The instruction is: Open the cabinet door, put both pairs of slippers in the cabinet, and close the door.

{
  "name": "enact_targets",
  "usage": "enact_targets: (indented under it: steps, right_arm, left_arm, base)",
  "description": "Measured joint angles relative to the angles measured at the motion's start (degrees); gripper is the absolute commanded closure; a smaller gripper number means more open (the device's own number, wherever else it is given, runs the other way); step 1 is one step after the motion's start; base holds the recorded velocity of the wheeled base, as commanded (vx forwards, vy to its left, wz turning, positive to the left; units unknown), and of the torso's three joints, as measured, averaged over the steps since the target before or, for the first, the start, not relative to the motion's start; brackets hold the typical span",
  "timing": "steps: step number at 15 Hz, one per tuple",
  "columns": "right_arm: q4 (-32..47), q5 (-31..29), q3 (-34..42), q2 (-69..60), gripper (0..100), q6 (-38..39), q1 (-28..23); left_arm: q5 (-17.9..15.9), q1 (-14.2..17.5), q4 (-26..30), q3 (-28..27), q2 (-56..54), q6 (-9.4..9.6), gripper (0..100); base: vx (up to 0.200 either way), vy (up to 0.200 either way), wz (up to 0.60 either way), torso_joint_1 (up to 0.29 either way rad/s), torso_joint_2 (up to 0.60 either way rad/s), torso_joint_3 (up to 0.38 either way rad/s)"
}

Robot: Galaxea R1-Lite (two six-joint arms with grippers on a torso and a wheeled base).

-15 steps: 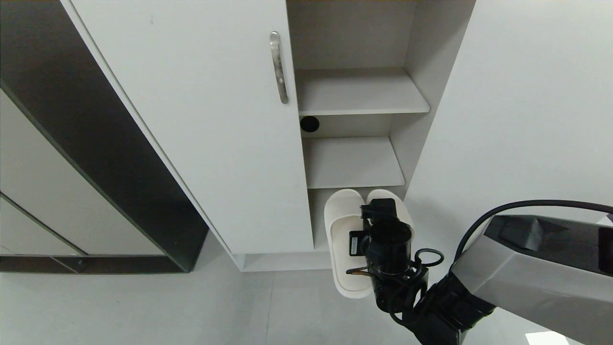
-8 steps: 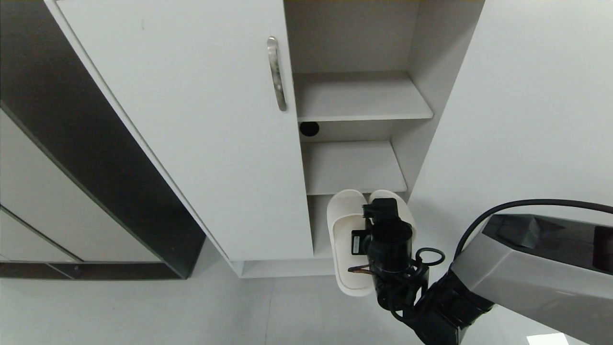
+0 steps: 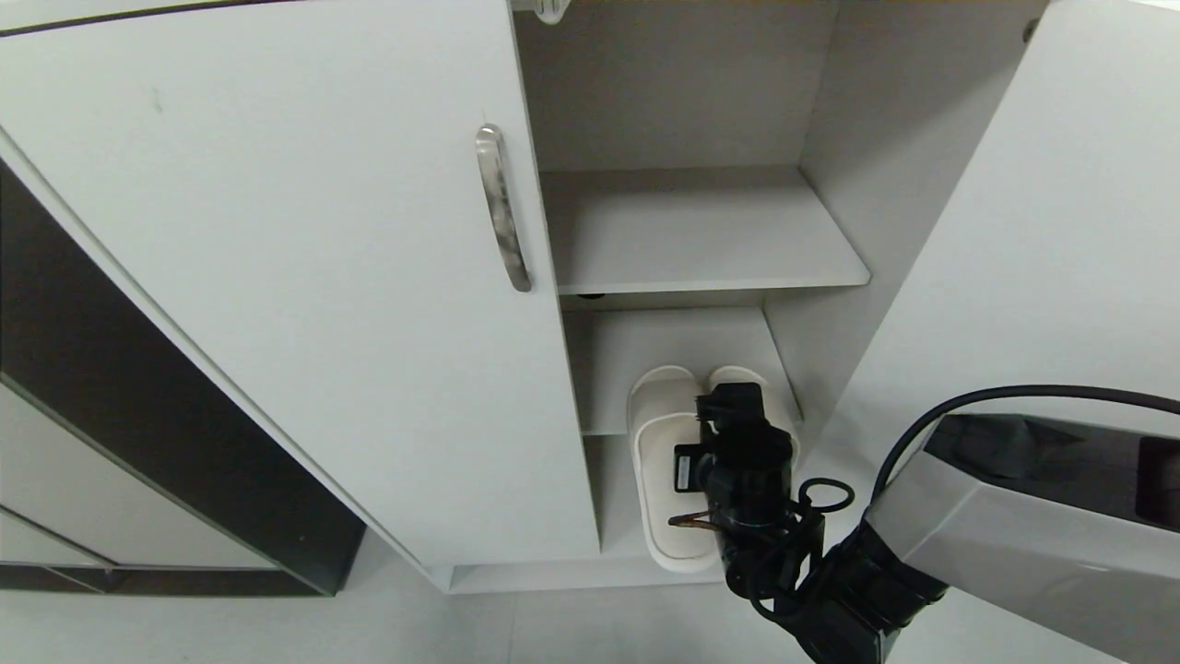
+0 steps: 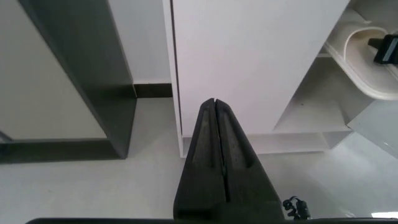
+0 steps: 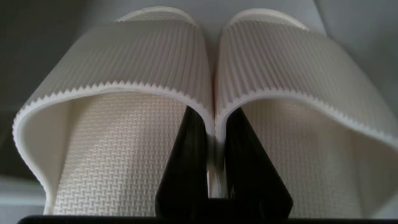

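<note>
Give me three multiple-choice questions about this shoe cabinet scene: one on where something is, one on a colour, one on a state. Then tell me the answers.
1. Where is the pair of slippers?
A) on the top shelf
B) held by the right tool at the opening of the cabinet
C) on the floor by the closed door

2. What colour are the slippers?
A) white
B) black
C) red

3. How is the left tool?
A) wide open
B) shut on a slipper
C) shut and empty

Answers:
1 B, since the right wrist view shows its fingers clamped on both slippers.
2 A, since both slippers look white in the head view.
3 C, since its two fingers meet with nothing between them.
</note>
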Motion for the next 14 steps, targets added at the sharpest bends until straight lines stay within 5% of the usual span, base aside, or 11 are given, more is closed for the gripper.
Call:
enact_targets:
  steps: [9,14]
  right_arm:
    - [0.4,4.4,-9.8,3.6,100,-0.8,-4.0]
    - [9.5,5.9,-21.6,6.7,100,-2.2,-6.3]
  left_arm:
    - [0.0,0.0,0.0,0.0,0.0,-0.01,100]
    - [0.0,0.0,0.0,0.0,0.0,-0.01,100]
  base:
    - [0.000,0.000,0.00,0.000,0.00,0.000]
    - [0.000,0.000,0.00,0.000,0.00,0.000]
